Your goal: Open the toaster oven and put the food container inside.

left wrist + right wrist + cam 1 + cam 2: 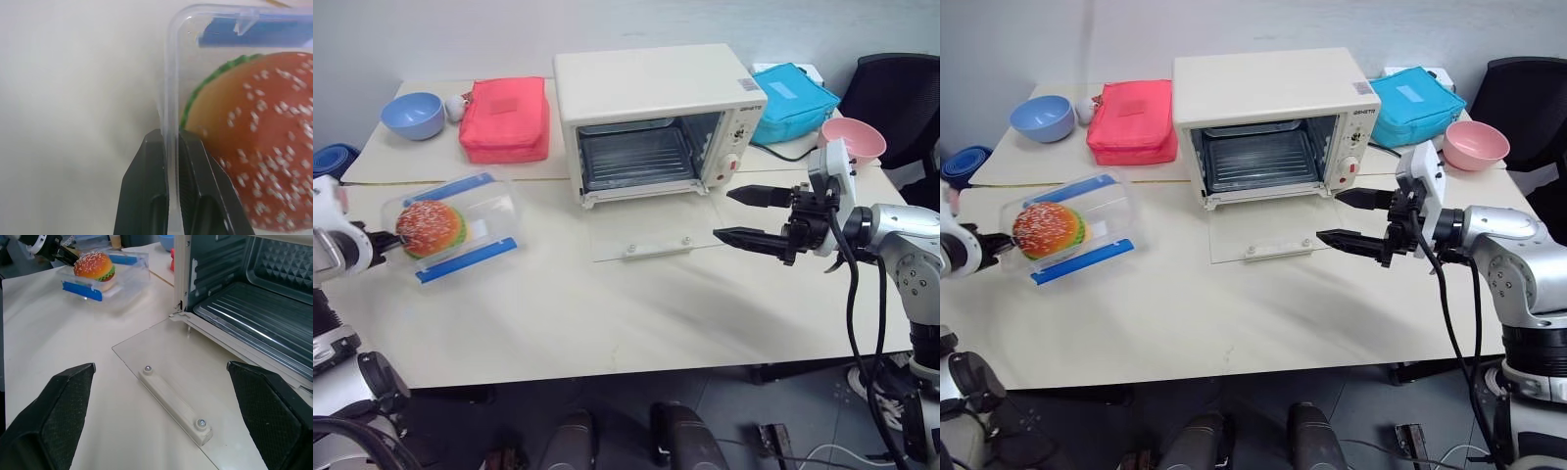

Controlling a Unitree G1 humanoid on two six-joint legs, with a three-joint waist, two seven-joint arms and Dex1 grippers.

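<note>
Left gripper (170, 147) pinched tight on the clear wall of the clear rectangular plastic food container (460, 225) with blue side clips — sesame-seed burger inside, box tilted, at the left side of the cream table (607, 313). Right gripper (744, 215) spread wide, fingers (58, 421) empty, hovering just in front of the cream-white boxy toaster oven (656, 108). Glass door (646, 235) folded flat on the table, cream bar handle (173, 404) facing up. Seen from the right wrist — ribbed tray inside the oven cavity. Behind: red fabric bag (504, 117), teal fabric bag (793, 98), blue bowl (413, 115), pink bowl (857, 137).
</note>
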